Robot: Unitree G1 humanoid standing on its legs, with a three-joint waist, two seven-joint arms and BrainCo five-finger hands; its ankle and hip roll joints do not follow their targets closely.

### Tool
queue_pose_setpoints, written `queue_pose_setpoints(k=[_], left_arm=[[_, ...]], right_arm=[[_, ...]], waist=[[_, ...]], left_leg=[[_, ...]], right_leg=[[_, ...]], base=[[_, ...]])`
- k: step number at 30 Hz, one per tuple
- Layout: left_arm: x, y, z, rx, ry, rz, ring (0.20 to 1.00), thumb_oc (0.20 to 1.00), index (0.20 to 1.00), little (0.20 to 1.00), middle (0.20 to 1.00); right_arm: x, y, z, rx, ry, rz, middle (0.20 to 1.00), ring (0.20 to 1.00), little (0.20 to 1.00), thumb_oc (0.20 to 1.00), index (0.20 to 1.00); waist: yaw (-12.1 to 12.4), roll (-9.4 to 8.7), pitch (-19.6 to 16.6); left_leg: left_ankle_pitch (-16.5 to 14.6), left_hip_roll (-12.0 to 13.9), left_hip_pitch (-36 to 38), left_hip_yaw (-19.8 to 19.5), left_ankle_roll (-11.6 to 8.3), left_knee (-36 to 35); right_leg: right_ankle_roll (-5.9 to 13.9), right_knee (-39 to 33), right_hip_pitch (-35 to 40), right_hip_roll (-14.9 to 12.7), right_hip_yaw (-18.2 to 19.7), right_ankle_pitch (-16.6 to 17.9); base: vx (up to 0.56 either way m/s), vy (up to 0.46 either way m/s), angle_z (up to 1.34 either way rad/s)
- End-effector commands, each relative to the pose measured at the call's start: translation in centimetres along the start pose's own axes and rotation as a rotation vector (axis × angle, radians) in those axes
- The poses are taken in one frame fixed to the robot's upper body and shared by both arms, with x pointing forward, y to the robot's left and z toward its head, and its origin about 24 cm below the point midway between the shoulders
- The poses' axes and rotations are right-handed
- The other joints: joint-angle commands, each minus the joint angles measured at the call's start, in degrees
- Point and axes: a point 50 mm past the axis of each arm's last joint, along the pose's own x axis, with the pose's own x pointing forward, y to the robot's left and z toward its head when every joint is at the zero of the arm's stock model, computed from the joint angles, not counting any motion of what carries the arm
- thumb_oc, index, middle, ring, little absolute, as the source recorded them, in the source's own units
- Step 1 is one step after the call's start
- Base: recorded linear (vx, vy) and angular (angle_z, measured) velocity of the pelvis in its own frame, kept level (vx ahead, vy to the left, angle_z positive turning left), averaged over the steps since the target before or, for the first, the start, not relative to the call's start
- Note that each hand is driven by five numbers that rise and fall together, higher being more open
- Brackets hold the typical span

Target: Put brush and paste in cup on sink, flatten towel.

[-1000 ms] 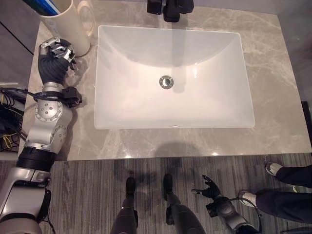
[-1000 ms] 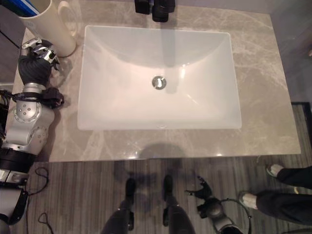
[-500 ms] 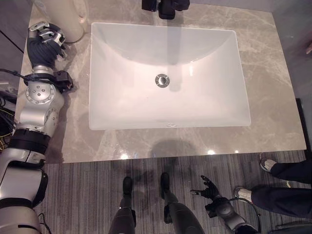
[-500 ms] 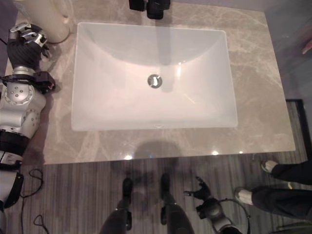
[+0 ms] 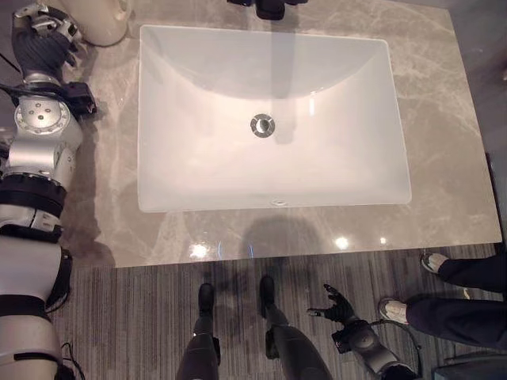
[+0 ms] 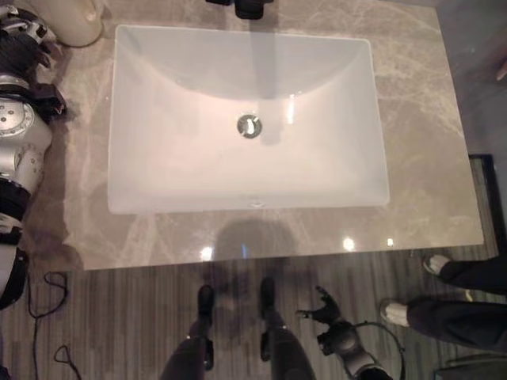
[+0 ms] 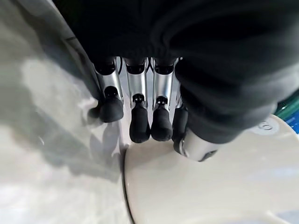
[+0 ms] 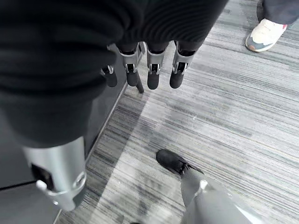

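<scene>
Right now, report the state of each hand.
Left hand: closed, fingers beside the cup, holding nothing.
Right hand: open, empty, low over the floor.

Cup point(image 5: 99, 20) cream. Sink point(image 5: 198, 170) glossy white, drain point(image 5: 262, 124) silver. Counter point(image 5: 451, 119) beige-grey marble, pale veins. Floor point(image 5: 142, 317) grey, fine stripes. Faucet point(image 5: 269, 8) black.

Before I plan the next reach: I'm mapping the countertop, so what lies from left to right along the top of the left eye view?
Left hand → cream cup → white sink basin → faucet → bare marble counter.
</scene>
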Motion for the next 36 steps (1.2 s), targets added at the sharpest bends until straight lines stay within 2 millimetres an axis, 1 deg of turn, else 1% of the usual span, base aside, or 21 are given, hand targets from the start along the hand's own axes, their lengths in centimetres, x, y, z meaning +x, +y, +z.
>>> queue_pose_setpoints(k=[1, 4, 8, 12, 13, 16, 17, 18, 20, 22, 25, 26, 27, 28, 29, 30, 31, 32, 34, 35, 36], left_arm=[[1.0, 0.2, 2.1, 0.019, -0.064, 0.009, 0.200, 0.200, 0.200, 0.200, 0.200], [1.3, 0.3, 2.3, 0.064, -0.063, 0.009, 0.200, 0.200, 0.200, 0.200, 0.200], [1.2, 0.0, 2.3, 0.066, -0.064, 0.005, 0.200, 0.200, 0.200, 0.200, 0.200], [1.1, -0.2, 1.9, 0.064, -0.059, 0.007, 0.200, 0.200, 0.200, 0.200, 0.200], [0.9, -0.2, 1.4, 0.053, -0.048, 0.015, 0.200, 0.200, 0.200, 0.200, 0.200], [0.5, -0.9, 0.6, 0.018, -0.029, 0.036, 0.200, 0.200, 0.200, 0.200, 0.200], [-0.1, -1.9, 0.2, -0.023, -0.028, 0.040, 0.200, 0.200, 0.200, 0.200, 0.200], [-0.1, -1.9, 0.1, -0.023, -0.027, 0.041, 0.200, 0.200, 0.200, 0.200, 0.200], [-1.3, -2.7, -0.7, -0.093, -0.035, 0.015, 0.200, 0.200, 0.200, 0.200, 0.200], [-2.0, -2.9, -0.9, -0.109, -0.051, 0.006, 0.200, 0.200, 0.200, 0.200, 0.200], [-2.9, -2.4, -1.9, -0.133, -0.039, 0.017, 0.200, 0.200, 0.200, 0.200, 0.200], [-4.0, -1.7, -2.9, -0.135, -0.035, 0.019, 0.200, 0.200, 0.200, 0.200, 0.200], [-4.6, -1.6, -3.2, -0.142, -0.041, 0.009, 0.200, 0.200, 0.200, 0.200, 0.200], [-4.7, -1.5, -3.3, -0.142, -0.038, 0.011, 0.200, 0.200, 0.200, 0.200, 0.200], [-6.0, -0.7, -4.3, -0.154, -0.025, 0.008, 0.200, 0.200, 0.200, 0.200, 0.200], [-6.7, -0.5, -4.6, -0.163, -0.029, 0.002, 0.200, 0.200, 0.200, 0.200, 0.200], [-6.8, -0.4, -4.6, -0.163, -0.027, 0.004, 0.200, 0.200, 0.200, 0.200, 0.200], [-7.5, 0.0, -4.9, -0.182, -0.027, 0.004, 0.200, 0.200, 0.200, 0.200, 0.200], [-7.5, 0.0, -4.9, -0.182, -0.027, 0.004, 0.200, 0.200, 0.200, 0.200, 0.200], [-10.6, 1.2, -7.0, -0.174, 0.015, -0.030, 0.200, 0.200, 0.200, 0.200, 0.200], [-11.1, 1.6, -7.1, -0.157, 0.017, -0.044, 0.200, 0.200, 0.200, 0.200, 0.200]], right_arm=[[-0.2, -1.7, -0.3, 0.014, -0.014, -0.037, 1.000, 1.000, 1.000, 1.000, 1.000], [-0.1, -1.7, -0.3, 0.016, -0.015, -0.037, 1.000, 1.000, 1.000, 1.000, 1.000], [-0.1, -1.7, -0.1, 0.017, -0.027, -0.036, 1.000, 1.000, 1.000, 1.000, 1.000], [-0.1, -1.4, 0.1, 0.020, -0.034, -0.034, 1.000, 1.000, 1.000, 1.000, 1.000], [-0.2, -1.2, 0.0, 0.018, -0.034, -0.029, 1.000, 1.000, 1.000, 1.000, 1.000], [-0.3, -1.0, -0.3, 0.008, -0.022, -0.025, 1.000, 1.000, 1.000, 1.000, 1.000], [-0.2, -1.0, -0.4, 0.004, -0.014, -0.030, 1.000, 1.000, 1.000, 1.000, 1.000], [-0.3, -1.0, -0.5, 0.003, -0.013, -0.030, 1.000, 1.000, 1.000, 1.000, 1.000], [-0.3, -1.1, -0.6, 0.003, -0.001, -0.038, 1.000, 1.000, 1.000, 1.000, 1.000], [-0.3, -1.2, -0.7, -0.007, 0.003, -0.043, 1.000, 1.000, 1.000, 1.000, 1.000], [-0.4, -1.4, -1.0, -0.009, 0.011, -0.049, 1.000, 1.000, 1.000, 1.000, 1.000], [-0.5, -1.5, -1.1, -0.019, 0.019, -0.045, 1.000, 1.000, 1.000, 1.000, 1.000], [-0.5, -1.5, -1.3, -0.026, 0.023, -0.041, 1.000, 1.000, 1.000, 1.000, 1.000], [-0.5, -1.5, -1.3, -0.028, 0.024, -0.041, 1.000, 1.000, 1.000, 1.000, 1.000], [-0.5, -1.6, -1.3, -0.039, 0.021, -0.030, 1.000, 1.000, 1.000, 1.000, 1.000], [-0.6, -1.7, -1.3, -0.046, 0.021, -0.026, 1.000, 1.000, 1.000, 1.000, 1.000], [-0.6, -1.7, -1.4, -0.048, 0.021, -0.025, 1.000, 1.000, 1.000, 1.000, 1.000], [-0.6, -1.9, -1.5, -0.057, 0.024, -0.023, 1.000, 1.000, 1.000, 1.000, 1.000], [-0.6, -1.9, -1.5, -0.057, 0.024, -0.023, 1.000, 1.000, 1.000, 1.000, 1.000], [-0.3, -2.1, -0.9, -0.059, 0.017, -0.009, 1.000, 1.000, 1.000, 1.000, 1.000], [-0.4, -2.0, -1.1, -0.057, 0.023, -0.004, 1.000, 1.000, 1.000, 1.000, 1.000]], waist=[[-0.2, 1.39, -0.2], [-0.5, 1.37, -0.2], [-0.6, 1.37, -0.2], [-0.6, 1.30, -0.4], [-0.7, 1.16, -0.5], [-0.5, 0.88, -0.8], [-0.2, 0.57, -1.1], [-0.3, 0.65, -1.1], [0.5, 0.05, -1.5], [1.0, -0.23, -1.8], [1.4, -0.49, -2.1], [2.1, -0.95, -2.6], [2.4, -1.18, -2.6], [2.3, -1.10, -2.4], [3.1, -1.76, -1.9], [3.4, -1.96, -1.4], [3.3, -1.90, -1.3], [3.7, -1.91, -0.7], [3.7, -1.91, -0.7], [5.3, -1.05, 0.4], [5.3, -0.82, 0.3]], left_leg=[[-0.5, 2.7, 1.2, -0.4, -2.08, 0.1], [-0.4, 2.7, 0.9, -0.3, -2.07, 0.1], [-0.4, 2.7, 0.7, -0.4, -2.09, 0.1], [-0.6, 2.8, 0.6, -0.1, -2.00, 0.1], [-0.7, 2.8, 0.8, -0.2, -1.98, 0.1], [-1.0, 3.0, 1.5, -0.2, -1.97, 0.1], [-1.2, 3.0, 2.1, -0.3, -2.01, 0.1], [-1.2, 3.0, 2.1, -0.3, -2.01, 0.1], [-1.5, 3.1, 3.1, -0.5, -2.10, 0.1], [-1.4, 3.1, 3.7, -0.9, -2.18, 0.1], [-1.9, 3.1, 5.1, -1.2, -1.94, 0.1], [-2.3, 3.1, 6.9, -1.1, -1.60, 0.1], [-2.7, 3.0, 8.0, -1.2, -1.38, 0.2], [-2.7, 3.0, 8.3, -1.2, -1.38, 0.2], [-4.7, 2.3, 8.5, -1.4, -0.86, 4.5], [-6.0, 1.8, 8.3, -1.7, -0.60, 6.7], [-6.2, 1.8, 8.3, -1.7, -0.58, 7.1], [-7.4, 1.3, 8.3, -1.9, -0.33, 9.3], [-7.4, 1.3, 8.3, -1.9, -0.33, 9.3], [-10.8, -0.8, 11.0, -2.7, 1.12, 14.0], [-11.3, -1.3, 11.8, -2.6, 1.57, 14.1]], right_leg=[[5.51, -0.1, 1.6, -4.7, -1.1, 0.2], [5.59, -0.1, 1.2, -4.7, -0.9, 0.3], [5.61, -0.1, 0.8, -4.6, -0.6, 0.4], [5.59, -0.1, 0.6, -4.5, -0.2, 0.4], [5.51, -0.1, 0.7, -4.4, -0.1, 0.3], [5.28, -0.1, 1.4, -4.2, -0.2, -0.1], [5.07, -0.1, 2.1, -4.2, -0.5, -0.4], [5.07, -0.1, 2.2, -4.2, -0.6, -0.5], [4.90, -0.1, 3.6, -4.3, -1.3, -0.8], [4.84, -0.1, 4.6, -4.5, -2.1, -1.1], [4.78, -0.1, 6.4, -4.6, -2.6, -1.4], [4.65, -0.1, 8.1, -4.8, -2.9, -1.7], [4.59, -0.1, 9.1, -4.9, -2.8, -2.1], [4.60, -0.1, 9.4, -4.9, -2.8, -2.1], [4.32, -0.1, 11.5, -5.5, -2.8, -2.3], [4.25, -0.1, 12.6, -5.8, -2.7, -2.4], [4.27, -0.1, 12.7, -5.8, -2.7, -2.4], [4.26, -0.1, 13.9, -6.1, -2.8, -2.5], [4.26, -0.1, 13.9, -6.1, -2.8, -2.5], [4.35, 2.0, 18.8, -7.4, -2.4, -3.2], [4.41, 2.4, 19.5, -7.7, -2.3, -3.4]], base=[[0.00, 0.000, 0.00], [0.00, 0.000, 0.00], [0.01, 0.003, -0.02], [0.01, 0.005, -0.04], [0.00, -0.007, -0.07], [0.01, -0.026, -0.04], [0.01, -0.033, -0.01], [0.01, -0.041, 0.01], [0.00, -0.052, 0.01], [-0.01, -0.038, 0.04], [0.02, -0.001, 0.17], [0.06, 0.030, 0.13], [0.06, 0.030, 0.00], [0.02, 0.050, -0.05], [0.00, 0.063, 0.04], [0.00, 0.065, 0.07], [-0.02, 0.056, 0.13], [0.00, 0.031, 0.03], [-0.02, 0.144, 0.07], [-0.04, 0.317, 0.05], [-0.03, 0.379, 0.05]])
